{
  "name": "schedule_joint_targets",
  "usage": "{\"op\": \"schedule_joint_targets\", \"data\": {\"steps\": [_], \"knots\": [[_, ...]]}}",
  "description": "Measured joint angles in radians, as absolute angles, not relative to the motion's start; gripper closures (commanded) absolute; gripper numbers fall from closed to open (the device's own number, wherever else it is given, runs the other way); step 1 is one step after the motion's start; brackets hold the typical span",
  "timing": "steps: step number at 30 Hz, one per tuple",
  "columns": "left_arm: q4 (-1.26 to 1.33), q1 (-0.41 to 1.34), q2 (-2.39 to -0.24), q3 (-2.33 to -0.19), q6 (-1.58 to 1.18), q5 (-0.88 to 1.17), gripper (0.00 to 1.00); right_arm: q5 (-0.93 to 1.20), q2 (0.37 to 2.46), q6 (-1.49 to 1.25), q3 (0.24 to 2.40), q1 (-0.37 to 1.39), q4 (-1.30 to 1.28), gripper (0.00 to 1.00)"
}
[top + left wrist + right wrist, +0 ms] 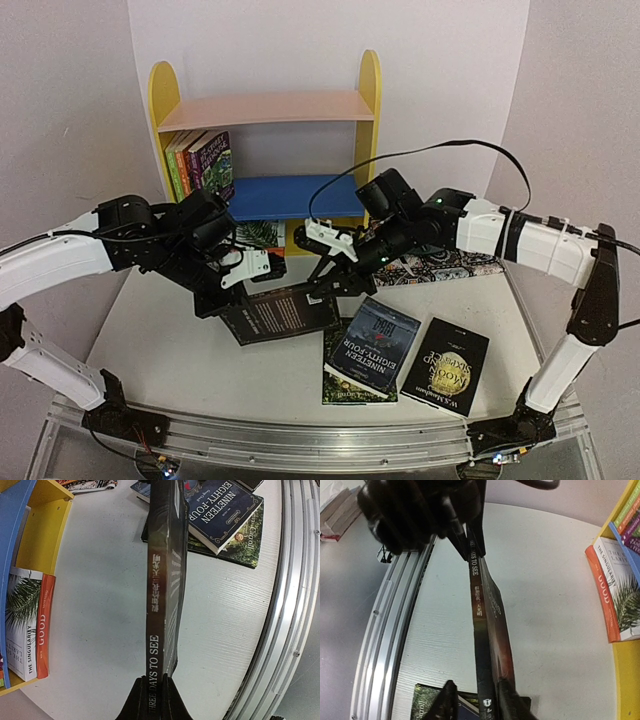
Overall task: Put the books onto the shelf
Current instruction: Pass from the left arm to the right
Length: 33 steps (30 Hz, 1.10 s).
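The left gripper is clamped tight on one end of the spine of a dark paperback, Three Days to See, which is lifted edge-up off the table. The right gripper straddles the other end: one finger lies against the cover, but a gap shows between the other finger and the spine, so I judge it has no firm hold yet.

The shelf stands at 12 o'clock from the held book. A row of books stands at the left of its blue board. Below, on the yellow base, are a palm-leaf book and an orange one touching it. So the job looks roughly half done.

Left to shelve, besides the held book:
- Nineteen Eighty-Four, at 4 o'clock from it
- a green book, partly under Nineteen Eighty-Four
- a black moon-cover book, just beside that pair at 3 o'clock

A patterned mat lies behind the right arm.

Both forearms cross in front of the lower compartment, and the right arm's cable loops before the blue board; these look like the main obstacles to sliding the book in
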State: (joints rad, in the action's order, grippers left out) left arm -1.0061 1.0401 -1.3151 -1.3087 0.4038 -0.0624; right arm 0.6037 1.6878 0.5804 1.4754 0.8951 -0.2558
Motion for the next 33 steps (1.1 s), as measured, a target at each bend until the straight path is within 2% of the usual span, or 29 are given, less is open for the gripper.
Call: {"op": "schedule_joint_targets", "data": {"steps": [2,4,7,11,14,23,33], "knots": [[-1.007,1.040,-1.310,-1.308,0.413,-0.055,0.99,0.601,1.697,0.581,1.484,0.898,-0.258,0.98],[-1.008,1.041,-1.304,-1.306,0.420,-0.054,0.90,0.605,1.701,0.581,1.486,0.900,-0.258,1.00],[-1.008,1.041,-1.292,-1.295,0.422,-0.052,0.63,0.605,1.702,0.577,1.486,0.905,-0.257,1.00],[-0.938,1.042,-1.236,-1.254,0.404,-0.054,0.34,0.569,1.705,0.547,1.486,0.908,-0.284,1.00],[-0.855,1.033,-1.148,-1.173,0.382,-0.035,0.18,0.555,1.705,0.514,1.486,0.909,-0.294,1.00],[-0.604,0.853,-0.963,-0.999,0.205,0.210,0.02,0.551,1.668,0.398,1.464,0.887,-0.295,1.00],[-0.288,0.699,-0.966,-0.848,-0.012,0.492,0.01,0.731,1.545,0.191,1.442,0.760,-0.281,1.00]]}}
